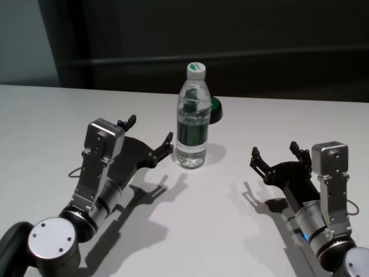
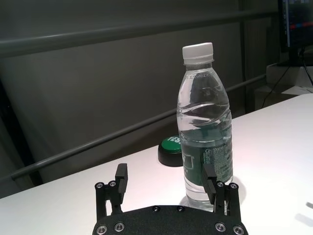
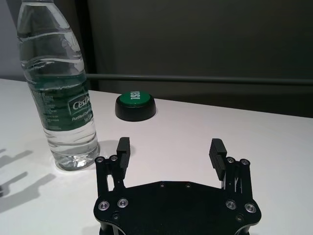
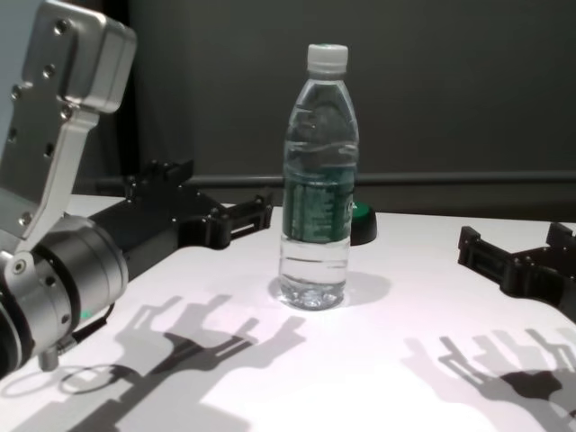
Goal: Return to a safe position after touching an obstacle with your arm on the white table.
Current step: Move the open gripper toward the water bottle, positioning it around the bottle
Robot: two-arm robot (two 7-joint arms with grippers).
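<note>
Dark wall panels back the white table (image 1: 52, 115), where the bottle (image 1: 192, 118) stands upright at mid-table, capped and mostly full of water, a green button (image 3: 136, 105) just behind it. The left gripper (image 1: 151, 138), jaws spread and empty, has one fingertip (image 4: 261, 209) just beside the bottle's label, contact not certain, so the retreat looks still undone. The right gripper (image 1: 275, 154) hovers well apart, likewise released.

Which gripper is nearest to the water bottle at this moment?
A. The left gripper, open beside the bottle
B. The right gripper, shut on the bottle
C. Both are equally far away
A: the left gripper is open, one fingertip close beside the standing water bottle; the right gripper is open, farther off.
</note>
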